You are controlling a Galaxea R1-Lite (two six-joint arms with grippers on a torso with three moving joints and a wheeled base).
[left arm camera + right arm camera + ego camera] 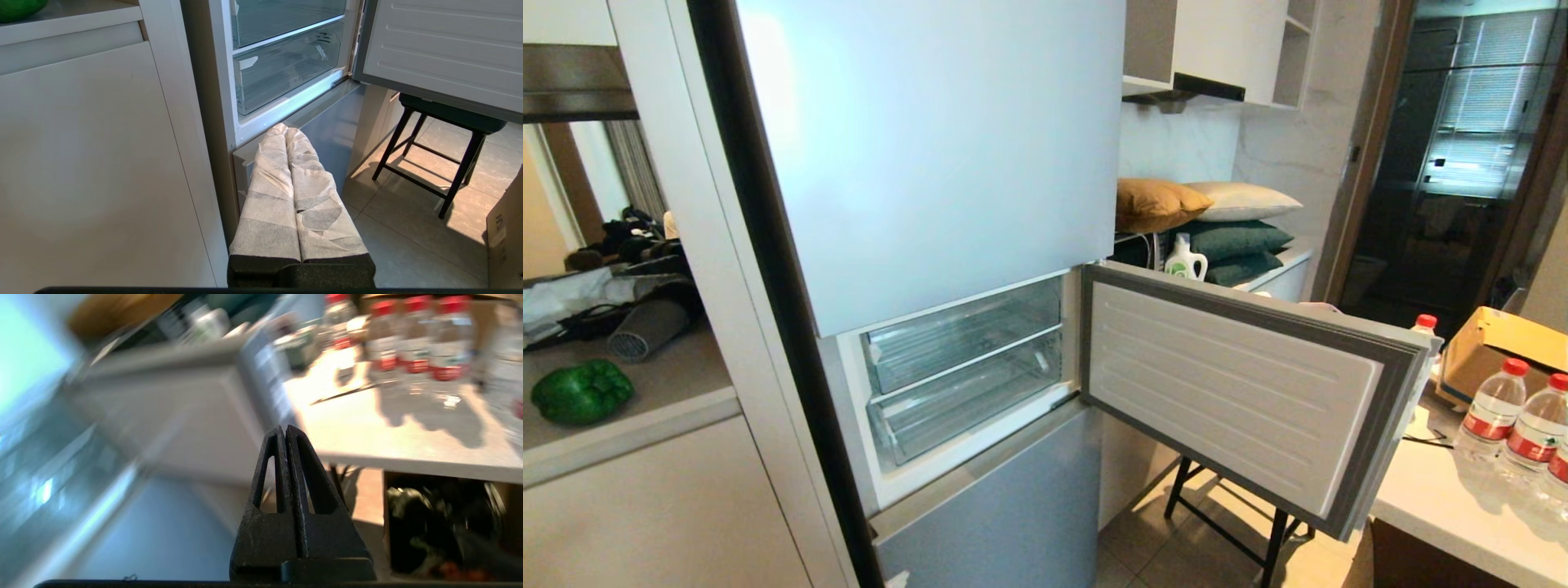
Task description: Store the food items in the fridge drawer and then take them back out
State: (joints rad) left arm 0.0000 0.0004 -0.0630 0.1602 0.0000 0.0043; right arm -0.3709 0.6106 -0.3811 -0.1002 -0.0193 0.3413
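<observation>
Head view: bell pepper (582, 392) lies sideways on counter (670, 392); both pincers closed, empty

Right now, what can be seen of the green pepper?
The pepper is glossy, dark green and lobed, whole as far as it shows. It lies on the pale counter left of the fridge, near the counter's front edge, outside the drawers. Nothing touches it but the counter; neither hand is near it.
</observation>
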